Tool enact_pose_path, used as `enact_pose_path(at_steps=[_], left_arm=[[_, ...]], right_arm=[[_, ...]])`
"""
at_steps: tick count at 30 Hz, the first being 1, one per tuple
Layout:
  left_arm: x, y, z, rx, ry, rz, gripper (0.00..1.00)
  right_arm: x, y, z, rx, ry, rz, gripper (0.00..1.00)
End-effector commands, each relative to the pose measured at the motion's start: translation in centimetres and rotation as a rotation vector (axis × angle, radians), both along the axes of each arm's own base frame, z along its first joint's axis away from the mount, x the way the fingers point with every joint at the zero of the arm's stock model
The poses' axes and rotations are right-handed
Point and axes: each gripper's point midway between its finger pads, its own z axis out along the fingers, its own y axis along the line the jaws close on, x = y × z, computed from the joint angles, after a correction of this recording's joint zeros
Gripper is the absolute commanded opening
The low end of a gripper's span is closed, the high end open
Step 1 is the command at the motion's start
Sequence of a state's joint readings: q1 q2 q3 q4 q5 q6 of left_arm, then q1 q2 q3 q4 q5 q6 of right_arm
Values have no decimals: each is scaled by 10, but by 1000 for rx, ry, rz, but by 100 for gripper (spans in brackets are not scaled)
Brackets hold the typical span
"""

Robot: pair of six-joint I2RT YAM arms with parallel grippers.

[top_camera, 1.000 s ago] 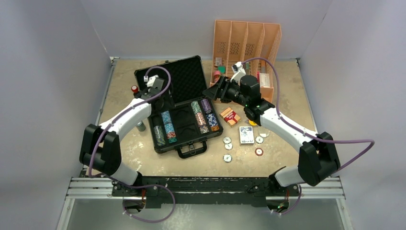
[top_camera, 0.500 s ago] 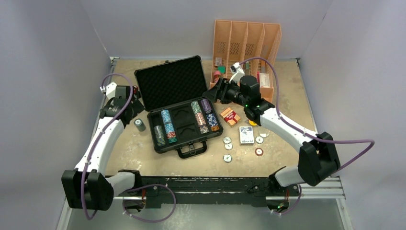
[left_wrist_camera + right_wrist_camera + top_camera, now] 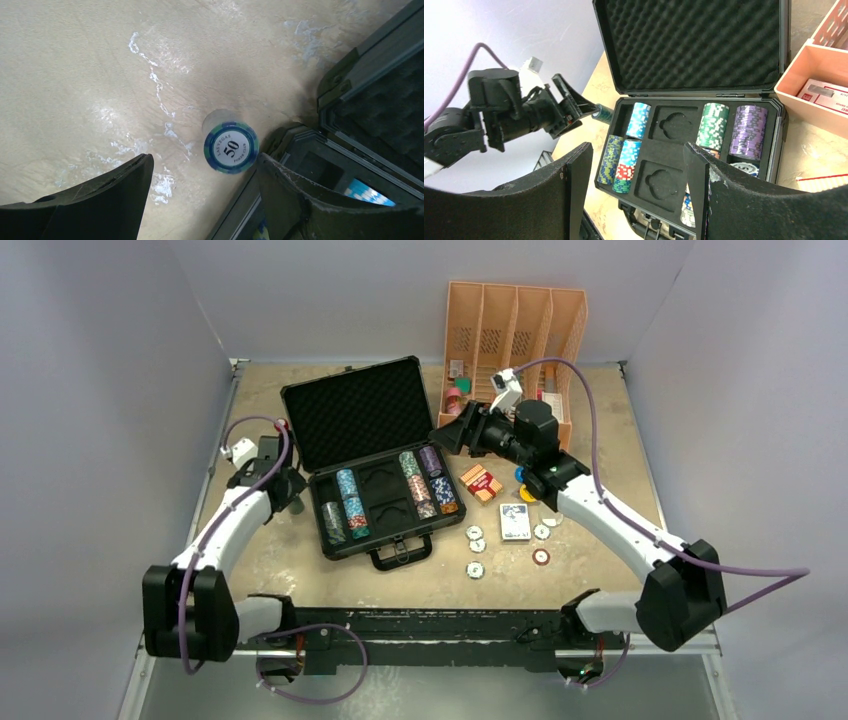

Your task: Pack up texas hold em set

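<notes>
The black briefcase (image 3: pixel 372 472) lies open, with foam lid up and several chip stacks (image 3: pixel 352 502) in its tray; it also shows in the right wrist view (image 3: pixel 694 50). A short chip stack with a "50" top (image 3: pixel 231 147) stands on the table just left of the case. My left gripper (image 3: pixel 204 165) is open and empty above it, the stack just beyond the fingertips; the top view shows the gripper there (image 3: pixel 285 490). My right gripper (image 3: pixel 447 432) hovers open and empty over the case's back right, looking down on the tray (image 3: pixel 638 150). A red deck (image 3: pixel 481 481), a blue deck (image 3: pixel 515 521) and round dealer buttons (image 3: pixel 475 534) lie right of the case.
The orange slotted organizer (image 3: pixel 515 330) stands at the back right, behind my right arm. A small red-topped cylinder (image 3: pixel 283 424) sits behind my left wrist by its cable. More loose buttons (image 3: pixel 541 556) lie near the front right of the case handle (image 3: pixel 400 554).
My left arm swung off the case to the left, then came in low over the chip stack beside the case. My right arm shifted slightly right and stays open.
</notes>
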State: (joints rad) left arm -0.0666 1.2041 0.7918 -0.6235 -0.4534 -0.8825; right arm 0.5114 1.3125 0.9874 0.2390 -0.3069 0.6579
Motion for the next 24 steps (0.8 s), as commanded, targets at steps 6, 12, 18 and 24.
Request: enact_pose_path(at_steps=[6,12,18,24], left_arm=[[29,11,-5,72,6,10,71],[36,5,-23,52,57,-15,59],[39,6,-9,62,32,-20,34],[34,6,37,59,-78,-19,24]], right_arm=[[-2,3,9,3,-65,24,70],[5,3,11,1,-74,4,70],[11,8,5,-9,-72,16,69],[8,21,13,-22,-124,116,68]])
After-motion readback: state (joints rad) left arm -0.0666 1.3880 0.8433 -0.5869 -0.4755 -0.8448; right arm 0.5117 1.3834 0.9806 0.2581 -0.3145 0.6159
